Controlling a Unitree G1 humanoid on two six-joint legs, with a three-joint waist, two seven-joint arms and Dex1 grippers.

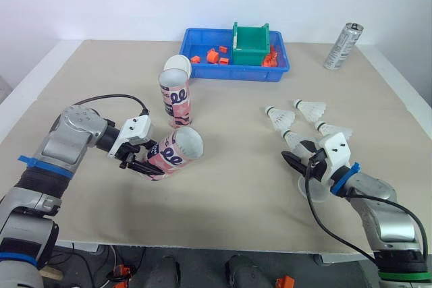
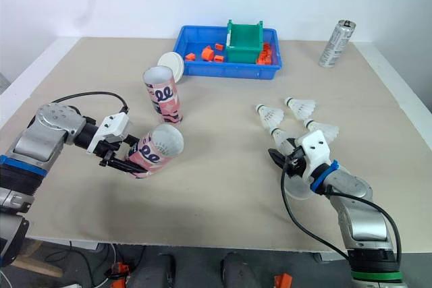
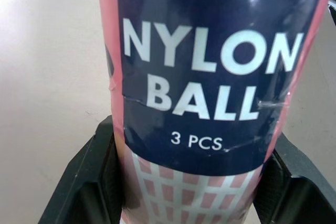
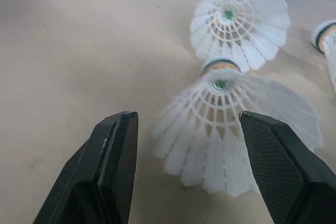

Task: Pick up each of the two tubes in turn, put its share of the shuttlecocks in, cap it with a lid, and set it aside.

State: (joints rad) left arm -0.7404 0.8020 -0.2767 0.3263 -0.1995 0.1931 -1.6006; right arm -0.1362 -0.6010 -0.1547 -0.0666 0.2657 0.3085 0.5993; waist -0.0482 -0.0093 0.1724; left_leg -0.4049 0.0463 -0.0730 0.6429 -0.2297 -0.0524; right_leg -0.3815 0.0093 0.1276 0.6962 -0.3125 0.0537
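Tube one (image 1: pixel 174 153), pink with a dark label, sat in the lower left of the head view, clamped near its closed end by the left gripper (image 1: pixel 143 158). In the left wrist view we noted both black fingers (image 3: pixel 89 182) pressed against its sides, with the label reading "NYLON BALL 3 PCS". The tube was tilted clear of the table (image 1: pixel 229 180), its open mouth facing up and toward the frame's centre. We could not tell whether anything lay inside.

Just above it in the frame, tube two (image 1: pixel 175 98) stood upright on the table, apart from the first, mouth open. A white lid (image 1: pixel 177 65) stood behind it, just beside the left end of the blue tray (image 1: pixel 202 34) at upper centre. The tray held a green bin (image 1: pixel 251 44) and small orange pieces (image 1: pixel 210 55).

Right of centre, four shuttlecocks (image 1: pixel 310 108) lay on the table in a loose cluster. At the upper right a silver can (image 1: pixel 343 46) stood alone.

At the lower right, the right gripper (image 4: pixel 187 121) was low over the table with its fingers spread wide, one on each side of the nearest shuttlecock (image 4: pixel 231 129). So far as we could see, neither finger touched it. That shuttlecock lay with its cork end away from the wrist, and another shuttlecock (image 4: pixel 241 19) lay just beyond it.
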